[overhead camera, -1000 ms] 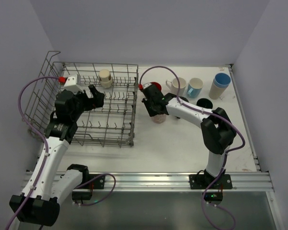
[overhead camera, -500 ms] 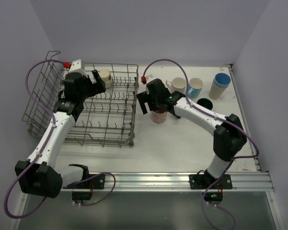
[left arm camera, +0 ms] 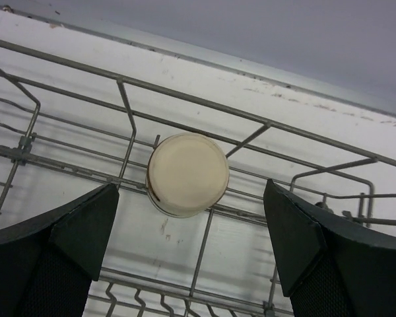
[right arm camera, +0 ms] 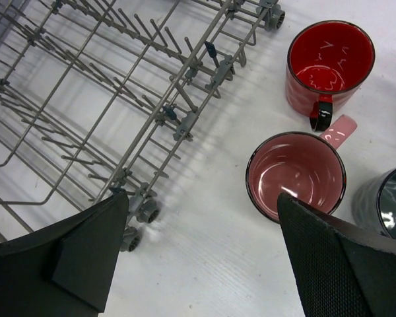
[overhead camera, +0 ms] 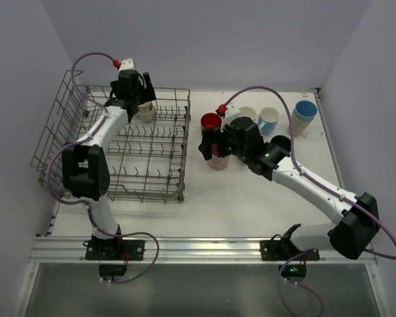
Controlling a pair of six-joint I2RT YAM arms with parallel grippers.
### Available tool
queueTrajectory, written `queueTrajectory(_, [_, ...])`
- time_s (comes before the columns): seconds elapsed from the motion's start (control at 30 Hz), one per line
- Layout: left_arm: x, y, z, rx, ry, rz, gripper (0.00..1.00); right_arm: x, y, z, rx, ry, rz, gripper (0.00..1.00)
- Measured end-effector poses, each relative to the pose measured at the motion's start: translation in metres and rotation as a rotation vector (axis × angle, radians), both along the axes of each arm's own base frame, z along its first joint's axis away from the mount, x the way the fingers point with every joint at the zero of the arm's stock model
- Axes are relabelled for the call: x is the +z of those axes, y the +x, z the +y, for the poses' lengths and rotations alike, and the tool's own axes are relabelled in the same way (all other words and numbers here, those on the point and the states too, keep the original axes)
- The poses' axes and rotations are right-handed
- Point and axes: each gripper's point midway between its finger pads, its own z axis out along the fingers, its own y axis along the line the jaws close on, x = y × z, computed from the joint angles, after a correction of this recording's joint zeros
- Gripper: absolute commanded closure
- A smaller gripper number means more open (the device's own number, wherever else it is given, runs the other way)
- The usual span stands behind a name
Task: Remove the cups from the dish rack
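Top cam overhead; wrist cams close, down; share dish rack (overhead camera: 140, 173).

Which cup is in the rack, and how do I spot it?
Find the big grey wire rack on the table's left side. Along its far edge sits one small cream cup, closed end up. It is the only cup inside the rack; the rest, like the red cup, stand outside on the table.

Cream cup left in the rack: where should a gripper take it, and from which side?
Grip the cream cup across its round side wall, coming straight down from above. It appears to stand base-up between the dish rack wires, no handle showing, so opposite sides look free.
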Motion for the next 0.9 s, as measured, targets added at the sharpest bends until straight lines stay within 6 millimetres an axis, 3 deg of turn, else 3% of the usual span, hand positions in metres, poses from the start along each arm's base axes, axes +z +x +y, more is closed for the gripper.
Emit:
queueTrajectory(0.13, [-0.035, 0.027, -0.003, -0.032, 0.062, 0.053, 0.01, 0.005, -0.011, -0.006, 0.001, 0.059, -0.023, 0.04])
queueTrajectory(0.23, [-0.050, 0.039, -0.004, -0.065, 0.108, 0.076, 0.00, 0.014, -0.013, -0.001, 0.014, 0.111, -0.049, 0.04])
queueTrajectory(0.53, [-0.043, 0.056, -0.006, -0.121, 0.184, 0.053, 0.00, 0.022, -0.011, 0.005, 0.029, 0.153, -0.073, 0.04])
queueTrajectory(0.9, [-0.088, 0.058, -0.008, -0.139, 0.188, 0.133, 0.03, 0.023, -0.011, 0.006, 0.032, 0.157, -0.076, 0.04])
